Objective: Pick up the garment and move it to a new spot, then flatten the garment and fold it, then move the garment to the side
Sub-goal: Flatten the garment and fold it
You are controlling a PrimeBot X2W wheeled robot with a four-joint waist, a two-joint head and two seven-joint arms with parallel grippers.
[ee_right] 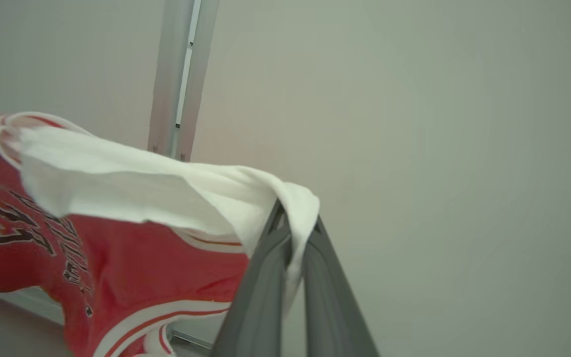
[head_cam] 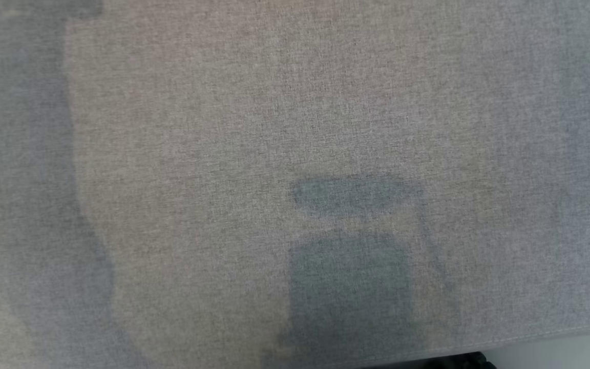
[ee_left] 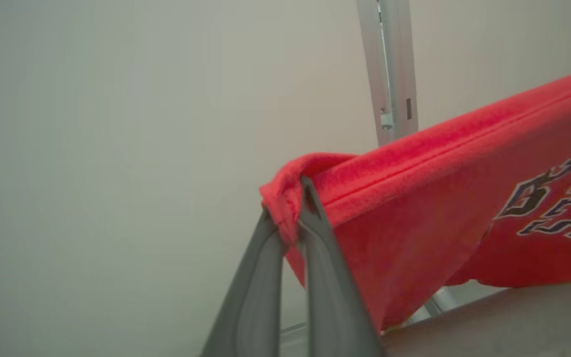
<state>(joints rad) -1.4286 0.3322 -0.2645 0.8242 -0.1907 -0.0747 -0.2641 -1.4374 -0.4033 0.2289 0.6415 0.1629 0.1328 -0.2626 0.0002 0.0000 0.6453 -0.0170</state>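
Closest in the left wrist view, the left gripper is pinching a bunched corner of the red garment, its two dark fingers pressing together with only the fold of cloth between them. From that corner the stitched hem is running up and away to the right of this view, pulled fairly straight, while the rest of the cloth is sagging below it. Dark lettering with a pale outline is showing on the hanging face.

In the right wrist view, the right gripper is likewise clamping narrow on the garment, here on a white part that is draping over its fingertips. Below that white band the red body is hanging down, carrying red and white trim stripes and more dark lettering.

So the garment is hanging in the air, held at two ends by the two grippers. Under it, a grey tabletop is lying at the lower right of the left wrist view; whether the lowest cloth is touching it cannot be told.

In the head view, the tabletop is showing as grey woven fabric with soft dark shadows falling on it.

Farther back, a pale metal post is standing upright behind the garment, and a plain pale wall is spreading behind everything
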